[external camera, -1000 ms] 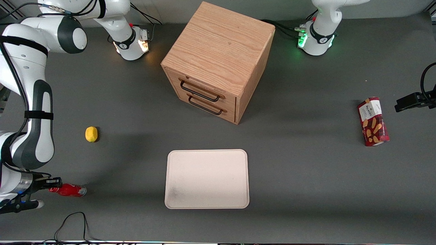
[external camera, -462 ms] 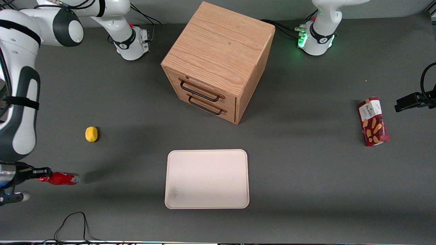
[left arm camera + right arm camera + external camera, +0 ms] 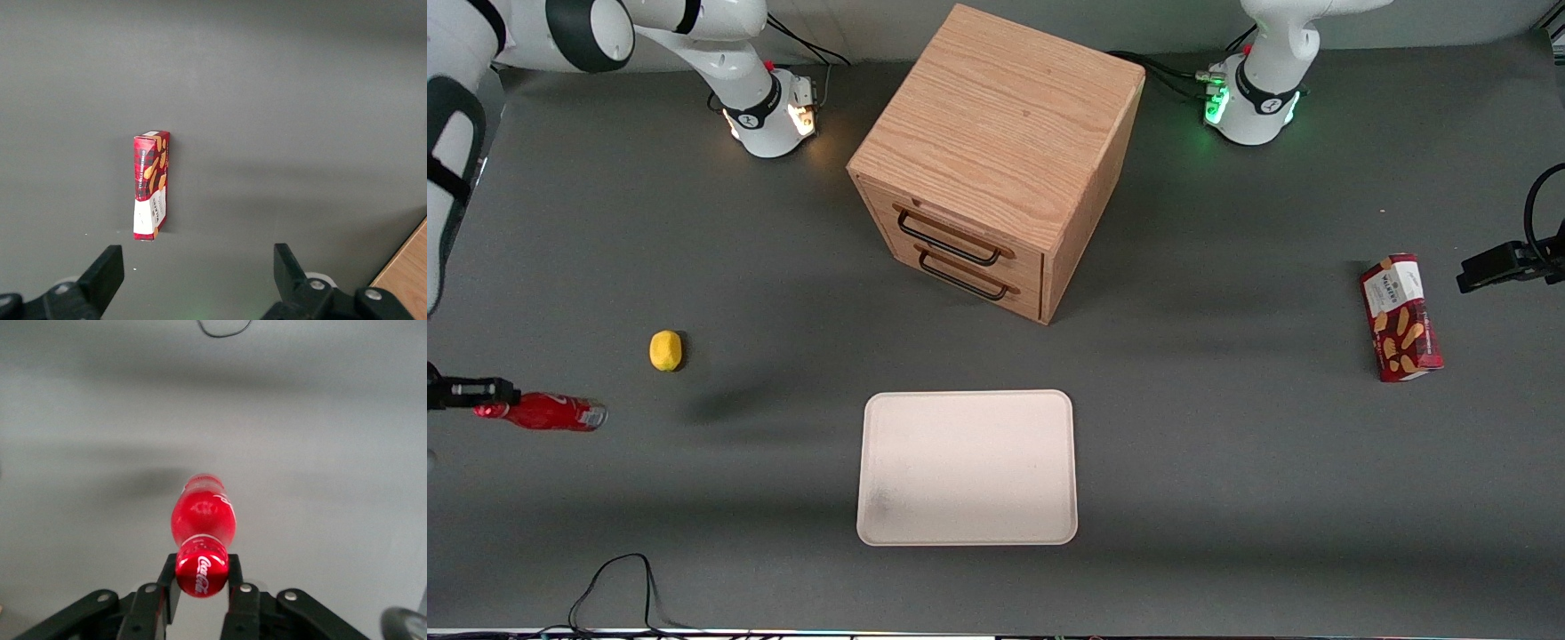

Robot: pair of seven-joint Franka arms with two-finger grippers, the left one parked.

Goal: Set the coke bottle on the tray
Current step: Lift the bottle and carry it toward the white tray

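My right gripper [image 3: 482, 398] is at the working arm's end of the table, shut on the neck of the coke bottle [image 3: 547, 412]. The bottle is red with white script and is held upright, above the table, its base pointing down. In the right wrist view the gripper [image 3: 201, 579] has its two fingers pressed on either side of the red cap [image 3: 202, 565], with the bottle body [image 3: 203, 513] hanging past them. The cream-white tray [image 3: 967, 466] lies flat on the table, nearer the front camera than the cabinet, with nothing on it.
A yellow lemon [image 3: 665, 350] lies on the table close to the bottle, a little farther from the camera. A wooden drawer cabinet [image 3: 996, 160] stands mid-table. A dark red snack box [image 3: 1400, 317] lies toward the parked arm's end and shows in the left wrist view [image 3: 151, 193]. A black cable [image 3: 618, 582] lies at the table's front edge.
My gripper has lifted the coke bottle off the table; in the front view it has risen and drifted toward the working arm's edge. Its shadow has separated from it.
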